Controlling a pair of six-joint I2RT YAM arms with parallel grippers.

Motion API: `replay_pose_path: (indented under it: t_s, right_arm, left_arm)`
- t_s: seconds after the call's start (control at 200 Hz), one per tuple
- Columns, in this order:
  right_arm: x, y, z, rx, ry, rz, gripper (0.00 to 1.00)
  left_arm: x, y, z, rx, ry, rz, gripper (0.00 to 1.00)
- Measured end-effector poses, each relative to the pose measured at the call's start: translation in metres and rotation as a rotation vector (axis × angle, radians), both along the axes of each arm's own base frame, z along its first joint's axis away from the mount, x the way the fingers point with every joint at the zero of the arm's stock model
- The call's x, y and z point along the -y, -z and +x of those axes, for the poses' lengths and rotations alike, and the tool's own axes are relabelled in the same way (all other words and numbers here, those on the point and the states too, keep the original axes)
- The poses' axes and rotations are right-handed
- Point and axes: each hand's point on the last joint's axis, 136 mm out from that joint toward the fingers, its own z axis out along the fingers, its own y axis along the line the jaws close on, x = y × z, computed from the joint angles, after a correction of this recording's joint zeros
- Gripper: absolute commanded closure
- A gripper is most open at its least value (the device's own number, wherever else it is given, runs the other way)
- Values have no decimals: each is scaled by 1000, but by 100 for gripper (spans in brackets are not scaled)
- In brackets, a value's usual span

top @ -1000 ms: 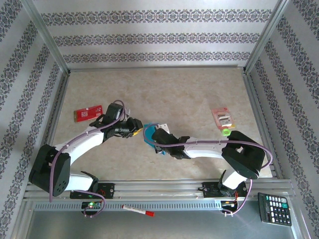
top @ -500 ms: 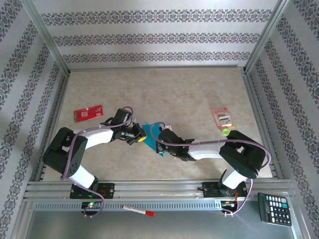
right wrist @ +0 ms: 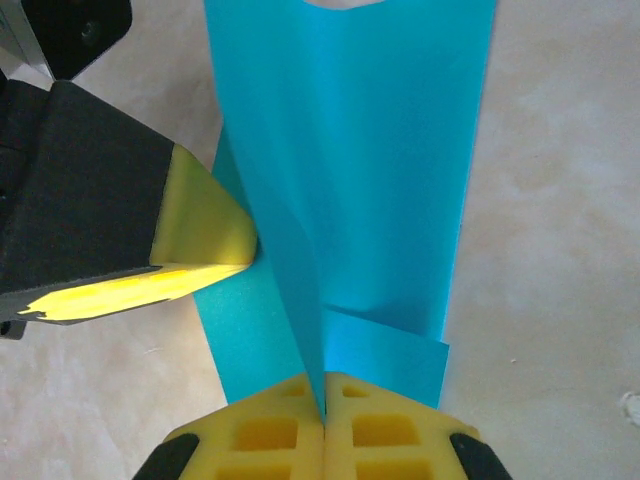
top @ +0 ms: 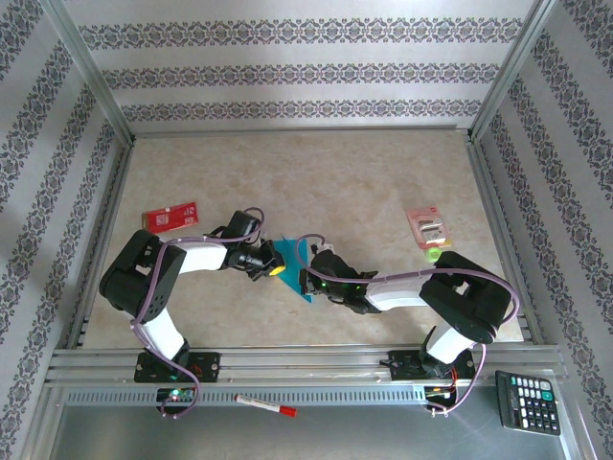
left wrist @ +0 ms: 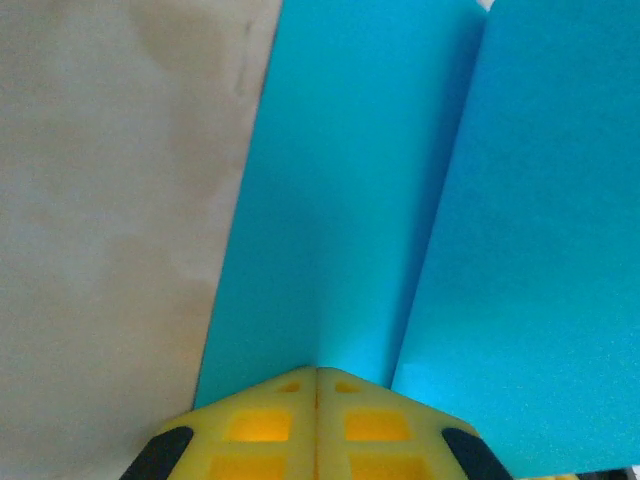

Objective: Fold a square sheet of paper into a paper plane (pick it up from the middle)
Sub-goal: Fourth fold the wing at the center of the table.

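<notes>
Paper (right wrist: 380,150) pinched upright by right gripper (right wrist: 323,385); overhead unclear.

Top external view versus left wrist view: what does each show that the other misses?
From above: the right tool, red card, calculator and red-capped marker. Up close at the wrist: a crease in the teal-blue paper running into shut yellow fingers. Shared: the paper, the left tool and the beige table.
</notes>
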Motion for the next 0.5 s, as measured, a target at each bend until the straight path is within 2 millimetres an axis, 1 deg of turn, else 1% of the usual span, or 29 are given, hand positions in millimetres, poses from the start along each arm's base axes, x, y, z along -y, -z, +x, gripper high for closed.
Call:
replay_pose_path:
  t_s: [0.385,0.5]
  right_arm:
    - [-3,-1,-4,-46,38,103,100]
    - [-5,3,-5,-64,46,121,100]
  left_arm:
    - [1,2,1,35,7,-17,94]
    - [1,2,0,38,8,-18,94]
